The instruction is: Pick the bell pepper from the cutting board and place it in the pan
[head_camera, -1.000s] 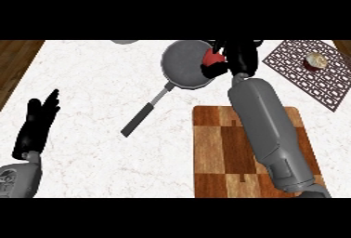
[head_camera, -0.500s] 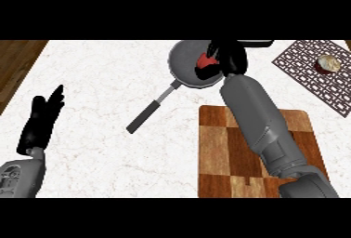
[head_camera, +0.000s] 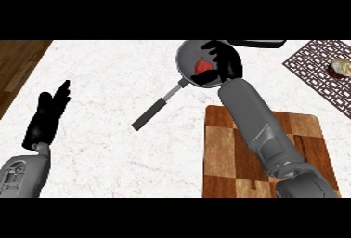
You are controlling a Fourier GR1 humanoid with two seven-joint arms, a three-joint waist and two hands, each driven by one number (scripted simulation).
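Although the white marble counter fills most of the head view, the action sits at its top, just right of the middle, while the wooden cutting board lies near the bottom edge with the grey right forearm stretched across it. No pepper remains on the board. Beyond the board, and apart from it, the dark pan rests on the counter, its handle pointing down and to the left. To the right, in the top corner, a patterned mat carries a small object too indistinct to name.

The right hand hangs over the pan, its fingers spread open around the red bell pepper, which shows almost whole between them and the thumb. Whether the pepper already touches the pan's floor is hard to tell from this steep angle; it probably sits just above it or on it. The left hand rests spread at the left, fingers up.

The placing step looks nearly complete. The next move calls for drawing the open fingers away from the pepper, then lifting the hand straight up without nudging the pan.
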